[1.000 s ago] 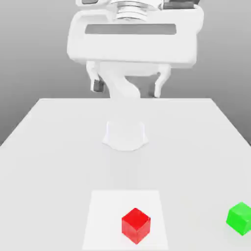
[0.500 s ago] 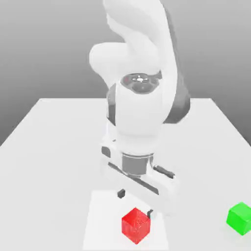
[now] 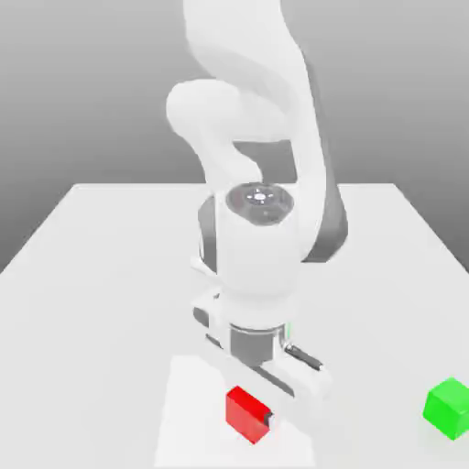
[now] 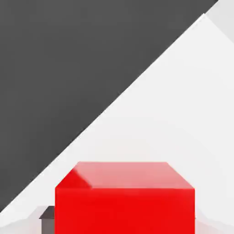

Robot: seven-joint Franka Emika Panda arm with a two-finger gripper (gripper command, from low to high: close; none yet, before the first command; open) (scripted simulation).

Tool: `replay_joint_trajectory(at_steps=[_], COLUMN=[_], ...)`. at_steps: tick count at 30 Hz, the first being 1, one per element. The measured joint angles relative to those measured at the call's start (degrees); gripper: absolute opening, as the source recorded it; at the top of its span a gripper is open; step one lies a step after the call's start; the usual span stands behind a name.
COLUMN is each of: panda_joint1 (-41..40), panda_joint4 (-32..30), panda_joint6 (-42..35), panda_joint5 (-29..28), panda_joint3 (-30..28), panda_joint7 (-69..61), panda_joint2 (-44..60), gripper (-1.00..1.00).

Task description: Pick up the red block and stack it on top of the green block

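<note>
A: Where does the grasp stand?

B: The white two-finger gripper [image 3: 256,409] is down around the small red cube [image 3: 244,411], which is held just above the white surface [image 3: 101,275] near its front edge. One dark fingertip [image 3: 267,420] shows at the cube's side towards the exterior view's right. The fingers look closed on either side of the cube; they already pinch it.

A: How to do this step well?

B: Keep the cube centred between the fingers, as the hand view suggests [image 4: 124,201], stay closed squarely on opposite faces, and keep lifting straight up.

A: And the target?

B: The small green cube [image 3: 448,409] rests well apart, towards the exterior view's right.
</note>
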Motion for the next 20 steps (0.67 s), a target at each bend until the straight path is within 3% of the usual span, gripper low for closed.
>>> replay_joint_trajectory(at_steps=[11,16,17,20], panda_joint1=[18.4,24.0,24.6,24.6], panda_joint4=[10.0,12.1,12.2,12.2], panda_joint6=[-9.7,-4.8,-3.6,-3.6], panda_joint5=[-2.6,-8.4,-9.4,-9.4], panda_joint3=[10.2,7.9,7.2,7.2], panda_joint7=[24.7,32.3,33.1,33.1], panda_joint2=[1.2,8.7,10.1,10.1], gripper=[-1.0,-1.0,1.0,1.0])
